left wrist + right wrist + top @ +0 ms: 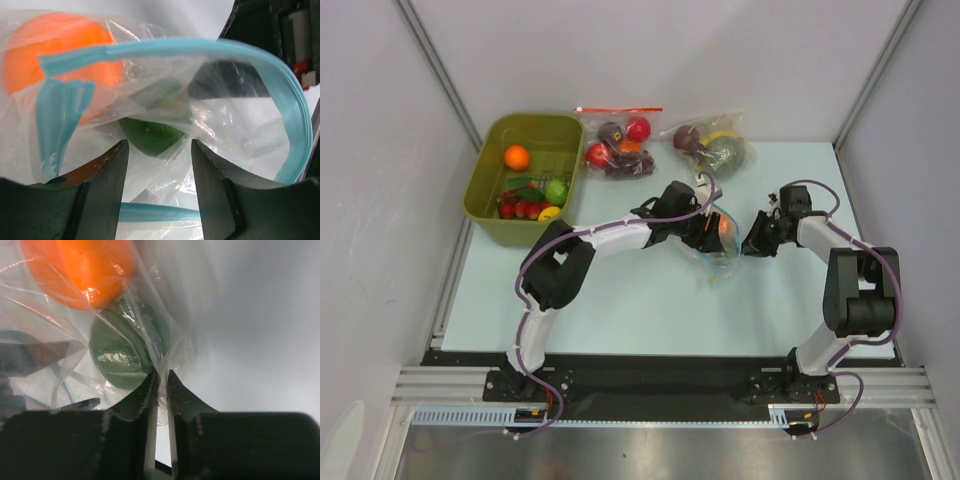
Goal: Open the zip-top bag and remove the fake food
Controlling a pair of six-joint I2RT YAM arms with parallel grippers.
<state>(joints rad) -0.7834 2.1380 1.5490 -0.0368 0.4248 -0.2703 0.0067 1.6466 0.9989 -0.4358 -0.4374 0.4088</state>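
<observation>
Zip-top bag (pixel 721 262) (open), right tool (pixel 161 374) pinching it, bin (pixel 480 182) beyond

Top view is evenly lit from overhead, soft and diffuse. I see only faint shadows on the pale table (pixel 620 300), and the steel strip (pixel 670 455) along the bottom edge is dimmer with a dull sheen. Focus is fine, small detail coarse. Left wrist view is bright, background blown near white. The zip-top bag (pixel 240 125) film carries scattered glare, the orange fruit (pixel 50 55) is soft, and the left gripper (pixel 159 150) is dark, its fingers (pixel 107 185) blurred toward the bottom. Right wrist view: glare streaks on the film, hotspots on the green fruit (pixel 120 350), right side washed to a grey gradient, right gripper (pixel 161 380) nearly black.
</observation>
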